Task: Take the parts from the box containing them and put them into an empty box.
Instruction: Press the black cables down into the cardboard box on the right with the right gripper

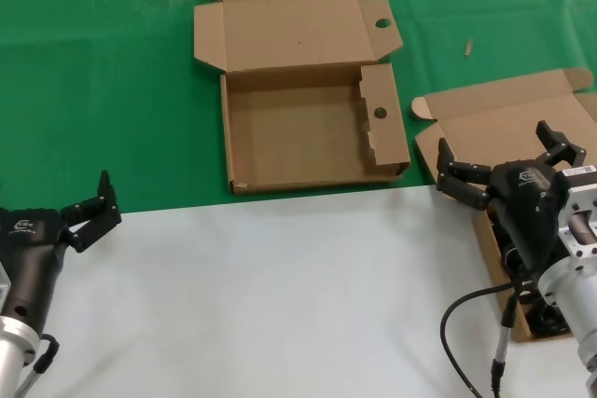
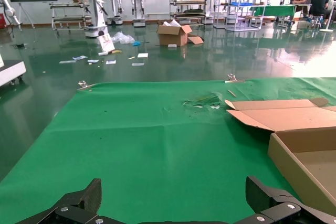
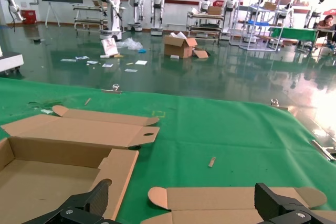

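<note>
An empty box [image 1: 308, 128], shallow brown cardboard with a stepped partition pierced by a round hole, lies open on the green cloth [image 1: 93, 90], its notched lid folded back away from the robot, ready to receive things. To the right of it sits the second box [image 1: 466, 142], lid also thrown back, mostly hidden behind the right gripper [image 1: 508, 160], which hangs above it with its fingers spread wide and nothing in them, seemingly poised to reach in. The cords [image 1: 546, 316] appear as a dark coiled bundle low inside that box, though the arm covers most of them, so their count is unclear. Well to the left of the empty box, the left gripper [image 1: 98, 207] waits over the white surface [image 1: 280, 295], likewise spread and holding nothing.
</note>
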Robot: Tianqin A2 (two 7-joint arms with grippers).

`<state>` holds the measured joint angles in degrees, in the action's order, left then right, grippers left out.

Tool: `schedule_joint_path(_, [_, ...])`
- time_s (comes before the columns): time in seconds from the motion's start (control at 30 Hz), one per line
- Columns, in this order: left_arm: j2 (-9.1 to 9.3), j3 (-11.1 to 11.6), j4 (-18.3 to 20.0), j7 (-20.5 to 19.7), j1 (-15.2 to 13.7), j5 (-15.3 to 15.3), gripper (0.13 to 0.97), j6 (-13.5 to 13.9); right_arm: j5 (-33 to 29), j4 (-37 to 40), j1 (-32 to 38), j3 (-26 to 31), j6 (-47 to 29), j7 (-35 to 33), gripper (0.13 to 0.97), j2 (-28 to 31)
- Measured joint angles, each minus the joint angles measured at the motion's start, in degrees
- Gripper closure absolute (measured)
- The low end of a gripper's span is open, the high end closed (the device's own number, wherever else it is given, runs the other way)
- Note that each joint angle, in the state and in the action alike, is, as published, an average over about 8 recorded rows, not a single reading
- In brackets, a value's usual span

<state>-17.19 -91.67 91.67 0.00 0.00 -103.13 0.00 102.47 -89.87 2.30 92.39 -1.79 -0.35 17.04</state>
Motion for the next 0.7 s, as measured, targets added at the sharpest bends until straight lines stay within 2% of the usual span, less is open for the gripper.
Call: schedule_joint_path(0.7, [0.0, 0.0, 0.0, 0.0, 0.0, 0.0, 0.132, 0.0, 0.0, 0.0, 0.0, 0.0, 0.0, 0.0, 0.129, 0.0])
